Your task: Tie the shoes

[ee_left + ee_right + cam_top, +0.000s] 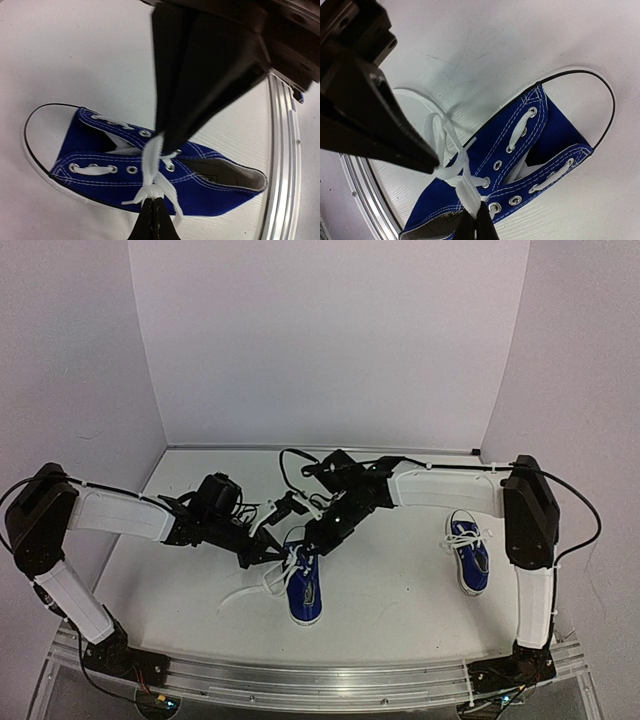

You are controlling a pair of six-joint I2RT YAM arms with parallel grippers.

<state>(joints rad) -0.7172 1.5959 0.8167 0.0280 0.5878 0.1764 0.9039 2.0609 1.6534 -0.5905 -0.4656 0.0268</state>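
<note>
One blue sneaker (305,595) lies mid-table with its toe pointing away from the arm bases. Its white laces (288,565) are drawn up over the eyelets, and a loose length trails to the left (240,592). My left gripper (268,552) and right gripper (316,536) meet just above it. In the left wrist view my left gripper (152,204) is shut on a bunched bit of lace (150,191) over the shoe (210,192). In the right wrist view my right gripper (477,216) is shut on a flat lace strip (469,194). The second sneaker (472,562) stands apart on the right.
An aluminium rail (320,680) runs along the near table edge and also shows in the left wrist view (280,165). White walls close the back and both sides. The other arm's fingers fill the upper part of each wrist view.
</note>
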